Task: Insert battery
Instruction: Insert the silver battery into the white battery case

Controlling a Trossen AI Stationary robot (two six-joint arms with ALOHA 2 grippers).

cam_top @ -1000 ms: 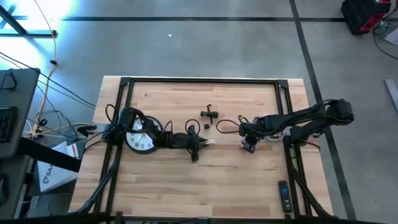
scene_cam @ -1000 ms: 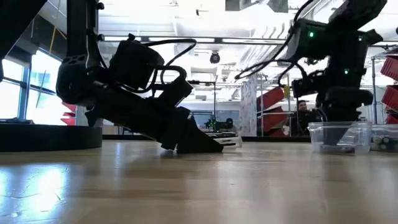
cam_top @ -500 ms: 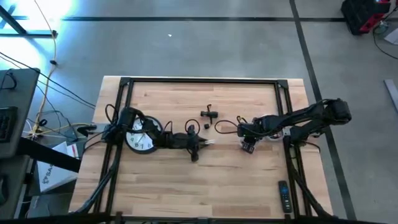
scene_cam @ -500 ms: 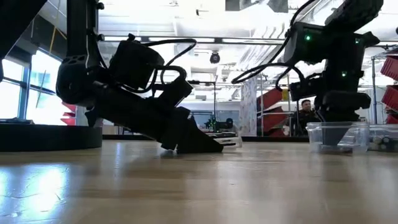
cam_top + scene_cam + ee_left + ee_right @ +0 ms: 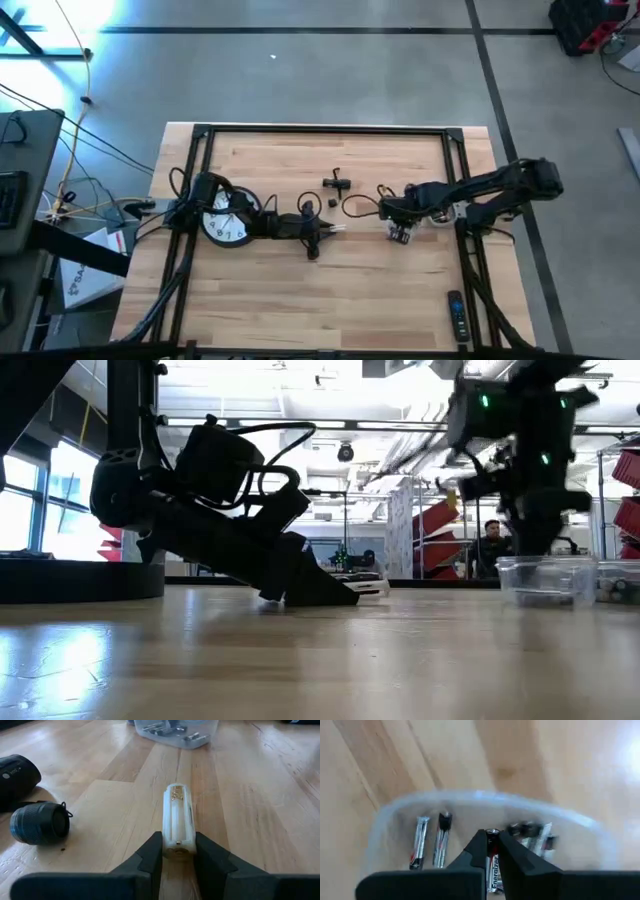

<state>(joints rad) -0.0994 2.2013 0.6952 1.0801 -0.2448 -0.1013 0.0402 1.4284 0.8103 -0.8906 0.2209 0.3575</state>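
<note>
The right hand [image 5: 491, 851] now pinches an Energizer battery [image 5: 492, 865], raised over the clear container [image 5: 395, 817] it hung lower in before; one cell is ready to carry. The left hand [image 5: 177, 851] still clamps the white battery holder [image 5: 178, 817] against the counter [image 5: 250, 805].

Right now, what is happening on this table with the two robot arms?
The left gripper holds a white battery holder low over the wooden table, its slots empty. The right gripper is shut on one battery, just above the clear container where more batteries lie. No battery is in the holder yet. A dark flashlight head lies on the table near the holder.
</note>
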